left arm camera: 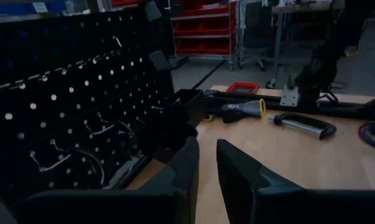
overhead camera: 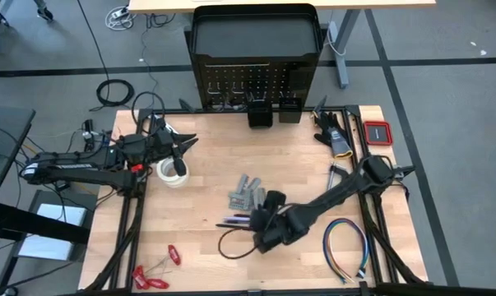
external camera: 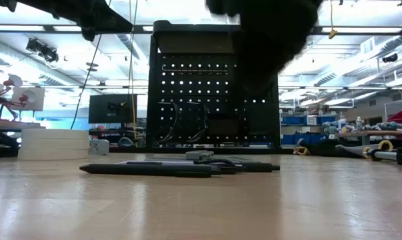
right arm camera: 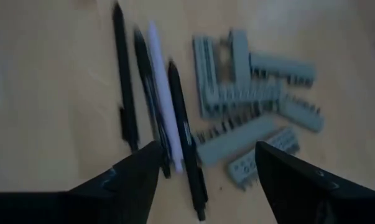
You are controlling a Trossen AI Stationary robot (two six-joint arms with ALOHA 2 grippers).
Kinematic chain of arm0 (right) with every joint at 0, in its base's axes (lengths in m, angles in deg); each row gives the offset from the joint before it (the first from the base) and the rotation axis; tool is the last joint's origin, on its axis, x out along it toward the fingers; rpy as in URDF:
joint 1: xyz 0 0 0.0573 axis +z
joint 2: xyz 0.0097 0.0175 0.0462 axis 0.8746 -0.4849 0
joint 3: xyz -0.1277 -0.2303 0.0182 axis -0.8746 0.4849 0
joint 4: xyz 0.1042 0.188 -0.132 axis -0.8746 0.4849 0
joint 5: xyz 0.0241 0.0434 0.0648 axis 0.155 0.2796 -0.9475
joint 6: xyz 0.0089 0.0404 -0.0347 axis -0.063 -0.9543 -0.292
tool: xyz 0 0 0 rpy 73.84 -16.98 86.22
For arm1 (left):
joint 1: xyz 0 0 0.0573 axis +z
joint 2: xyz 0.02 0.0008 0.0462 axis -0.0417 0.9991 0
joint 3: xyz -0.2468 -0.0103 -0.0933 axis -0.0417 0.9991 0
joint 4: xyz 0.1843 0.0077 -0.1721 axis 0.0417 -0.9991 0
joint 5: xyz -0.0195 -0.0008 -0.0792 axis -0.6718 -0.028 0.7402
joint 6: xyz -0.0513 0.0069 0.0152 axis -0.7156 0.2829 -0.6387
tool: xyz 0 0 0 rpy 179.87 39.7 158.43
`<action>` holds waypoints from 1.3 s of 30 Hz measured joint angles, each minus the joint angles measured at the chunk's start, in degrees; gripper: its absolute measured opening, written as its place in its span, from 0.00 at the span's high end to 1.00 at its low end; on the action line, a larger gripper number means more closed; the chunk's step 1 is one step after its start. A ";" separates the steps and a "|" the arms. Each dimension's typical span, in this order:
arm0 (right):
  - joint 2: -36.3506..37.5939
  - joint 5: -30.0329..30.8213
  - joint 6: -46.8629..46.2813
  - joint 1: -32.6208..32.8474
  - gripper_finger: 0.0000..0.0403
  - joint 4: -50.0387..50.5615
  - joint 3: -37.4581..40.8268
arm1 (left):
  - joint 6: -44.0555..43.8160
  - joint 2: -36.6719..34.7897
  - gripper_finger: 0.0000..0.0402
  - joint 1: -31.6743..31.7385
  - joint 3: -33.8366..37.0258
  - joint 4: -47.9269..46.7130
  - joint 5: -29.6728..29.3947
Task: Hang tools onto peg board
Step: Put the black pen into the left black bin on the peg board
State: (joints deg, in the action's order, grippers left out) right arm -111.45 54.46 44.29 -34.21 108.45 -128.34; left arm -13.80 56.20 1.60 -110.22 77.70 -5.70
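Observation:
Several dark pens [right arm camera: 156, 93] and one pale pen lie side by side on the table's middle, with grey metal pieces [right arm camera: 255, 99] heaped beside them. My right gripper [right arm camera: 206, 168] hangs open just above both, touching nothing; in the high view it [overhead camera: 261, 230] reaches in from the right. My left gripper [left arm camera: 207, 162] is held level at the table's left, in front of the peg board [left arm camera: 69, 106]. Its fingers stand a narrow gap apart with nothing between them. White tape rolls [overhead camera: 173, 171] lie beneath it. The peg board [overhead camera: 254, 62] stands upright at the far edge.
A black cable loop [overhead camera: 235, 242] on my right arm hangs near the pens. Red-handled tools [overhead camera: 153, 273] lie at the near left, and a multicoloured wire loop [overhead camera: 346, 247] at the near right. A C-clamp [left arm camera: 305, 124], a yellow-and-black glove [left arm camera: 243, 110] and a red case [overhead camera: 377, 131] lie at the far right. Two black bins [overhead camera: 272, 113] sit at the board's foot.

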 joint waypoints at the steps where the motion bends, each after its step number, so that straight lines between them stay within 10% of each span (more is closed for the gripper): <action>1: -0.08 -2.00 -1.26 -0.16 0.36 -0.54 1.57 | -0.83 0.00 0.84 0.00 -0.18 -0.33 0.00; 12: -0.33 -4.71 -2.46 0.73 0.51 -9.39 12.64 | -6.70 1.16 0.84 -0.04 -0.36 -2.01 11.39; 28: 0.34 -6.90 0.36 -1.37 0.89 -39.00 27.38 | -2.07 10.98 0.84 0.02 -0.34 0.14 8.80; 39: 4.04 -4.08 6.89 -2.61 0.85 -32.59 24.36 | -2.09 13.31 0.84 0.02 -0.34 2.17 8.75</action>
State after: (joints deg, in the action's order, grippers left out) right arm -107.41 50.38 51.18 -36.83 75.85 -103.98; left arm -15.90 69.51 1.62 -110.56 79.87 3.05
